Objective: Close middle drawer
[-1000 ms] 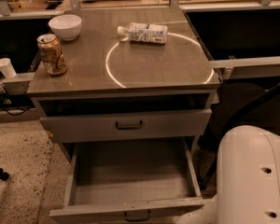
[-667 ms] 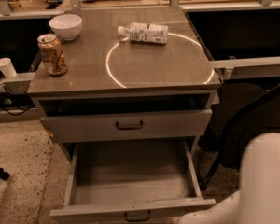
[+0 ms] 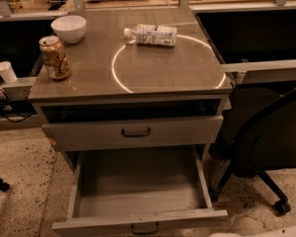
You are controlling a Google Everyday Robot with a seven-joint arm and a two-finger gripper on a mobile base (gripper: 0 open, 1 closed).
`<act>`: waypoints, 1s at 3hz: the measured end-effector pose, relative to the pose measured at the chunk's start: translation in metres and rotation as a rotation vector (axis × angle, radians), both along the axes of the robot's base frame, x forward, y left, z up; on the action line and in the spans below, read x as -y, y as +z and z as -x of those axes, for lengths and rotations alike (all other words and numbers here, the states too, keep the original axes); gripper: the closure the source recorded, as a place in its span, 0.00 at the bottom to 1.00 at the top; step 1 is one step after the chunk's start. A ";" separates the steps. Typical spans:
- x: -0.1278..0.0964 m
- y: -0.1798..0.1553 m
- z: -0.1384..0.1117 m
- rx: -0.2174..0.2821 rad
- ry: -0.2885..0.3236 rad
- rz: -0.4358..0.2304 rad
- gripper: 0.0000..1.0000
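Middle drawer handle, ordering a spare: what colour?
Black handle, camera view; gripper out of view.

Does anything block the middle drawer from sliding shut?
Nothing visible does. The middle drawer is pulled far out and its tray is bare. The office chair stands apart from it, to its right. The gripper is out of view.

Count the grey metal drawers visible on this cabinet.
2. The taller-fronted grey metal drawer sits just under the cabinet top; the middle drawer, a long deep grey tray, is pulled far out below it. A third may be hidden beneath. The gripper is out of view.
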State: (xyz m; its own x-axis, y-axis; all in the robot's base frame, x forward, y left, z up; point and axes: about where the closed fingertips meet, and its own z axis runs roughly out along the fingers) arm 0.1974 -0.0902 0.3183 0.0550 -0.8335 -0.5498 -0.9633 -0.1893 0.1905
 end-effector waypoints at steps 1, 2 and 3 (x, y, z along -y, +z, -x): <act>0.000 -0.001 0.000 0.000 -0.001 0.001 0.00; 0.000 -0.001 0.000 0.000 -0.001 0.001 0.00; 0.001 0.004 -0.011 0.061 0.004 -0.012 0.00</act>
State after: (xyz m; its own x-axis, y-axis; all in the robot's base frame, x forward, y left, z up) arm 0.2086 -0.0915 0.3227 0.0923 -0.8263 -0.5556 -0.9722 -0.1953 0.1290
